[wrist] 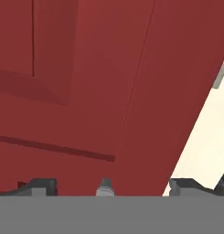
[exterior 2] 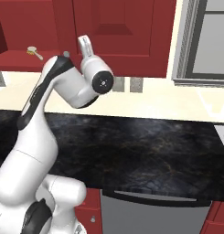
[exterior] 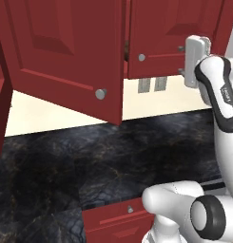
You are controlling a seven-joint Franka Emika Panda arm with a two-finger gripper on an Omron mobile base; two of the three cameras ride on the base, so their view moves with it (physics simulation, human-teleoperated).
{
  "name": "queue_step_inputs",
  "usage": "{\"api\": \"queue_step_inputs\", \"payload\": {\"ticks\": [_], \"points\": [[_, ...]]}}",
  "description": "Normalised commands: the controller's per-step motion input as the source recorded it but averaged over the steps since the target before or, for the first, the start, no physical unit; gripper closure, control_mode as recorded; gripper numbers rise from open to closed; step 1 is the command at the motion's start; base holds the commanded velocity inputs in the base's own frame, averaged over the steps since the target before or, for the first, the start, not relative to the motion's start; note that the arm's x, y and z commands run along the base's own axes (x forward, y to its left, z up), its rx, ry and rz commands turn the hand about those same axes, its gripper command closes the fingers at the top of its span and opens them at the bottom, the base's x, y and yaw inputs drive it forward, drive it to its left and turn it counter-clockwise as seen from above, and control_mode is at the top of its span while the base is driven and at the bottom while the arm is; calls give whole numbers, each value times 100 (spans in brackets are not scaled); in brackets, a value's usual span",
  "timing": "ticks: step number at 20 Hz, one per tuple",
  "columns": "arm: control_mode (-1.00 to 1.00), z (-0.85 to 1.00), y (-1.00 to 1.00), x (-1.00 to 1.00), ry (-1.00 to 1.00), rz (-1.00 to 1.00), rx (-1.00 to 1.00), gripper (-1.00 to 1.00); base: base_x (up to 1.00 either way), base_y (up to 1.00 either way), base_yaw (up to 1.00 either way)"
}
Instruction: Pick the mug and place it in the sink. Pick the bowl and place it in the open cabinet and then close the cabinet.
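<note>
Tool (wrist: 106, 186) spread wide, grasping nothing, raised close against the red cabinet (exterior: 65, 57); round silver knob (wrist: 104, 188) between its tips; cabinet door ajar alongside; dark countertop (exterior: 113, 156) far below.

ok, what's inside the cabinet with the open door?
Mostly hidden. In the left base view the open cabinet door covers nearly all of the inside. Only a dark sliver shows past its edge, beside the closed door, and it is too narrow to identify.
</note>
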Motion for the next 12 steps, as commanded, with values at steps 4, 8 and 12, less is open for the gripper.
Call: {"api": "queue_step_inputs", "payload": {"ticks": [4, 8, 12], "points": [[-100, 34, -13, -61, 0, -2, 12, -100, 0, 0, 0], [-100, 18, -23, -76, 0, -2, 13, -100, 0, 0, 0], [-100, 12, -44, -91, 0, 0, 13, -100, 0, 0, 0]]}}
